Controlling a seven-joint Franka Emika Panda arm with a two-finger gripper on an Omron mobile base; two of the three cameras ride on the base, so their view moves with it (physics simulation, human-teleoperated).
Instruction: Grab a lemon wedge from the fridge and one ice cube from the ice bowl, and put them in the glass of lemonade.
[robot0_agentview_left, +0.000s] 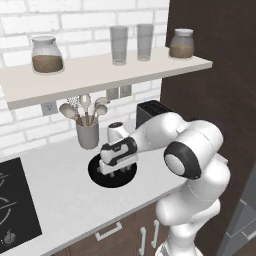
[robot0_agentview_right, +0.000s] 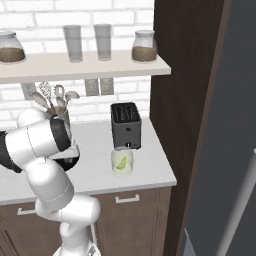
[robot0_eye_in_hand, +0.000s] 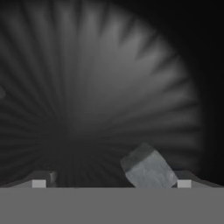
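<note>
Hand view looks straight down into the ice bowl (robot0_eye_in_hand: 109, 87), where one ice cube (robot0_eye_in_hand: 148, 169) lies tilted between the spread fingertips, nearer the right one (robot0_eye_in_hand: 183, 183), with the hand (robot0_eye_in_hand: 111, 183) empty and nothing yet pinched. In the left base view the hand (robot0_agentview_left: 118, 170) is down inside the ice bowl (robot0_agentview_left: 98, 176) on the table (robot0_agentview_left: 60, 195), while in the right base view the glass of lemonade (robot0_agentview_right: 122, 161) stands to the right, in front of the toaster (robot0_agentview_right: 125, 125), with the lemon wedge (robot0_agentview_right: 121, 161) seemingly already in it. So the ice step is in hand, I judge; next the hand needs to centre on the cube, press together on it, lift clear of the rim and carry it right to the glass.
</note>
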